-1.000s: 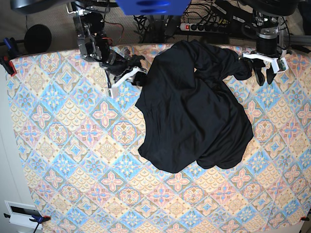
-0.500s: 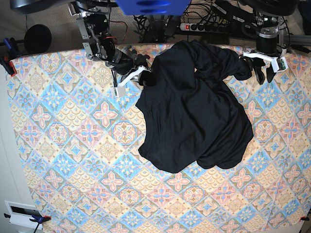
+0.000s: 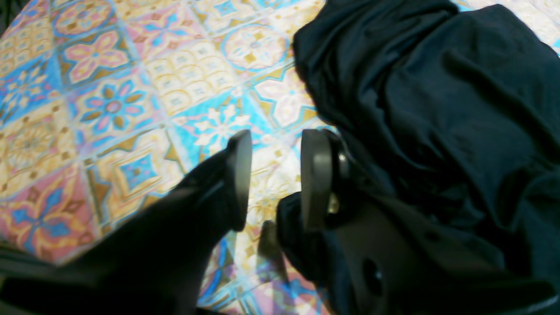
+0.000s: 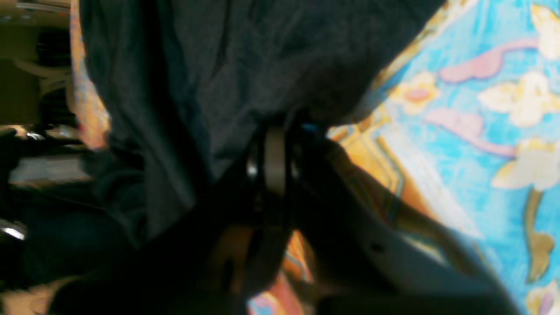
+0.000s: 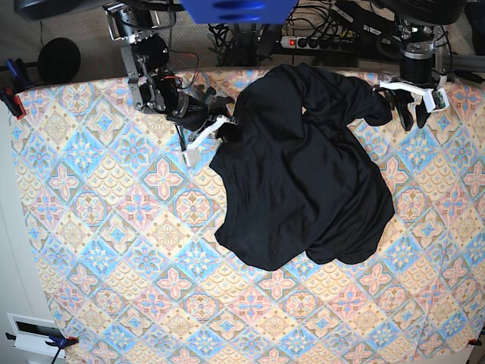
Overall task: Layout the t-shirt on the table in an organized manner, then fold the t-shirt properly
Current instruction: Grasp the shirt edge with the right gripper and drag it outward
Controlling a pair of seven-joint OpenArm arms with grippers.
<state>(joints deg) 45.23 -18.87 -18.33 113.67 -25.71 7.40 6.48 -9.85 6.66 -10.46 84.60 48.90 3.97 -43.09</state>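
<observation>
A crumpled black t-shirt (image 5: 303,167) of soft, wrinkled fabric lies heaped on the tile-patterned desk (image 5: 114,250). The right hand (image 4: 273,144) pinches its edge between closed pads; the left hand (image 3: 273,175), narrowly parted and empty, rests just beside the cloth.

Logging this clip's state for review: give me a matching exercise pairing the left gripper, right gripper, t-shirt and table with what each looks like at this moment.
Column one:
1. left gripper
2. right gripper
3. t-shirt
4. table

Column two:
A. crumpled black heap, not laid flat
B. jaws apart beside the fabric, nothing between them
C. covered with pastel diamond floral tile cloth
D. shut on the shirt's edge

Pairs: 1-B, 2-D, 3-A, 4-C
</observation>
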